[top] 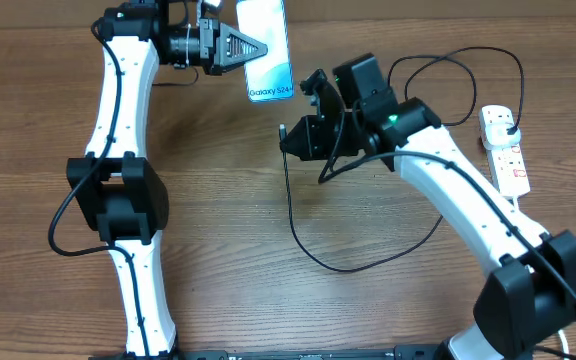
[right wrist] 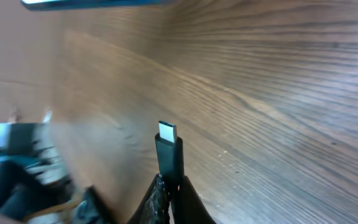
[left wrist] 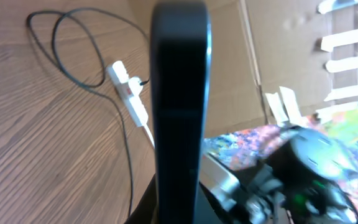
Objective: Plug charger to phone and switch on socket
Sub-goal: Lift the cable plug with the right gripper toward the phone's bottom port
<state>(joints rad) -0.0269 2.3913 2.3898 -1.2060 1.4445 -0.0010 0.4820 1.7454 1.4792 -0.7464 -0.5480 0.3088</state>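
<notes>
While left gripper (top: 259,47) clamps slim glossy phone (top: 272,62), right gripper (right wrist: 170,188) pinches flat black charger (right wrist: 169,154) connector, metal tip protruding beyond fingertips, near phone.

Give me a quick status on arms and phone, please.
Left jaws shut on phone. Right jaws shut on charger tip, short of phone. Nothing between them.

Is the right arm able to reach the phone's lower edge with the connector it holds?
Probably yes: the right claw is shut on the charger close to the phone in the left claw, nothing between them.
</notes>
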